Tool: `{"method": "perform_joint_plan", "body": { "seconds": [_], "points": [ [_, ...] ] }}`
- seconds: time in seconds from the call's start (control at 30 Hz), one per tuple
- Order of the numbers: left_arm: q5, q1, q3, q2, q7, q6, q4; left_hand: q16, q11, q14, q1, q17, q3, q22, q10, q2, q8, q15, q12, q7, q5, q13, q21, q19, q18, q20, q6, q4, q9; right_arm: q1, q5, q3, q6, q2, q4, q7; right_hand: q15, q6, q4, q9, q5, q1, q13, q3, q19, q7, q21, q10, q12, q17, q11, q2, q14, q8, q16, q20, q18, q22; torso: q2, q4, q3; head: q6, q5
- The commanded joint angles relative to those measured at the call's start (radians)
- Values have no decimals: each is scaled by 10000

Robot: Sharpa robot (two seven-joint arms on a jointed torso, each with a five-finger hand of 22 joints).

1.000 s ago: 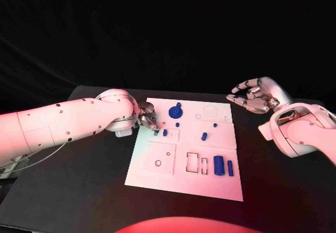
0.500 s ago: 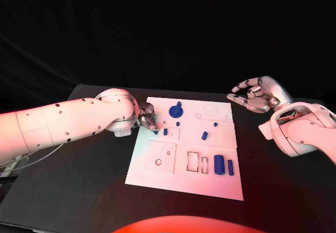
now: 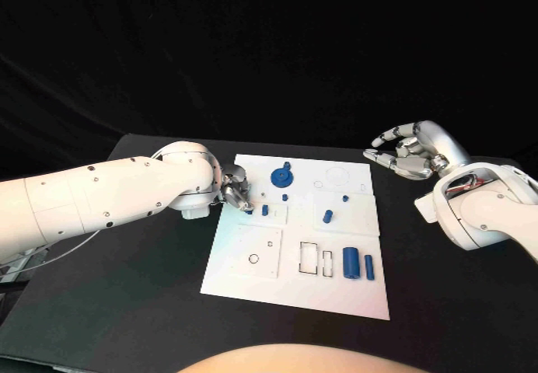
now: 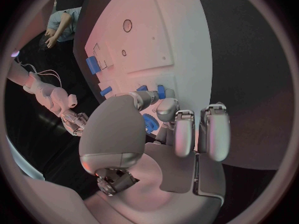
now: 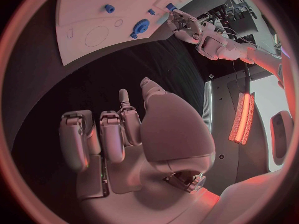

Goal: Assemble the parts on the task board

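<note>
Fingertips of the left hand (image 3: pixel 235 192) sit at the task board's (image 3: pixel 294 295) left edge beside a small blue peg (image 3: pixel 264 210); whether they pinch anything, I cannot tell. Beyond the board's far right corner, the right hand (image 3: pixel 413 151) hovers, fingers apart, holding nothing above the worktop (image 3: pixel 124 295).

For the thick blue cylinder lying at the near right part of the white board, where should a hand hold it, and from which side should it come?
Hold the thick blue cylinder across its middle, coming from above. It lies flat on the task board with its round long sides exposed. A thinner blue bar lies close on its right, so that finger probably needs care. The right hand, above the table's far right, seems the likelier one to use.
</note>
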Motion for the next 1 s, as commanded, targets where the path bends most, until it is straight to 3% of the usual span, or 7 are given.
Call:
{"method": "perform_joint_plan", "body": {
  "seconds": [0.03,0.53,1.0],
  "points": [
    [-111,-35,-22,-9,-158,286,34,36,-2,1059,9,2628,1261,1084,88,129,20,-39,63,-151,69,17,-8,277,-181,-12,60,-1222,10,-8,-168,1,85,4,14,60,-82,-61,-22,15,38,-72,895,-22,708,-12,-54,28,-39,2001,-40,53,908,36,-31,-36,82,2265,4,0,6,8,-5],
    [-51,-38,-22,69,-147,296,36,36,-33,1059,-233,2628,1315,1115,147,47,138,-63,89,-197,25,33,5,292,-188,-34,101,-1188,39,-8,-197,1,74,8,23,60,-82,-62,-22,15,39,-71,888,-21,710,-12,-51,22,-45,2006,-41,55,910,37,-29,-36,81,2268,0,0,13,-28,-6],
    [51,-37,-28,186,-259,412,-83,36,-194,1059,-1427,2628,754,1168,239,-216,271,-204,133,-408,-71,63,17,326,-199,-152,393,-521,-85,-10,-198,2,89,14,11,53,-83,-67,-17,17,42,-75,879,-21,704,-11,-63,15,-53,1995,-41,59,907,42,-34,-38,84,2260,-4,2,7,-48,-15]
  ]
}}
